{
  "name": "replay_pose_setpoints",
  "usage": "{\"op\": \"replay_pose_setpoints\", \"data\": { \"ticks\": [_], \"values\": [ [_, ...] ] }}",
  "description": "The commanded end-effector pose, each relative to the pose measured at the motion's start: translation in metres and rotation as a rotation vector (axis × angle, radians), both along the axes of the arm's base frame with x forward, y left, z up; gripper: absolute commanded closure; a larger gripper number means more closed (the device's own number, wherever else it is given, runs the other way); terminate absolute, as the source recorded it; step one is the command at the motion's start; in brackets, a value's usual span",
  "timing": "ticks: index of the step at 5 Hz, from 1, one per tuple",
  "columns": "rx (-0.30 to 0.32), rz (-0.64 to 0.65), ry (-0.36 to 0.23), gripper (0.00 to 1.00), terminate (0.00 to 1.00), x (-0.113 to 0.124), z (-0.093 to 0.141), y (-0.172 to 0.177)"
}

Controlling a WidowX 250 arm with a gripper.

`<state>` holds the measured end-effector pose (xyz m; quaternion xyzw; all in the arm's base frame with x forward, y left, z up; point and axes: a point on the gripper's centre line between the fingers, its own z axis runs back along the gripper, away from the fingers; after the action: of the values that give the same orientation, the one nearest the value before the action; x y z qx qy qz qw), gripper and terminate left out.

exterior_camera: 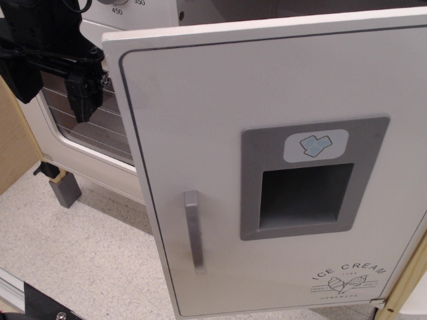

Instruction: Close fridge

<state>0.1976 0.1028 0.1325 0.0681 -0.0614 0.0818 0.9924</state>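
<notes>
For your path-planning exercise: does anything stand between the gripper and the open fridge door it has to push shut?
Nothing visible does. The gripper hangs at upper left, in front of the oven window, just beside the left edge of the fridge door. Only open air shows between them.

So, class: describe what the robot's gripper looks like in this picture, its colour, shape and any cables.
The gripper is matt black and blocky, built of angular stacked parts with small silver screws on its side. A black cable loops above it at the top edge. No markings are readable.

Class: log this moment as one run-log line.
task: close fridge | fridge door: open | gripper: apart from door, before oven window, jaws unclear
</notes>
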Motion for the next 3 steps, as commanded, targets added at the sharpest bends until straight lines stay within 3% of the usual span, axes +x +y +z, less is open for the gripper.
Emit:
{"op": "replay_pose_setpoints", "data": {
  "ticks": [1, 3],
  "values": [
    [0.000, 0.000, 0.000, 0.00, 0.00, 0.000, 0.000, 0.000],
    [0.028, -0.153, 0.038, 0.00, 0.00, -0.040, 0.003, -0.008]
  ]
}}
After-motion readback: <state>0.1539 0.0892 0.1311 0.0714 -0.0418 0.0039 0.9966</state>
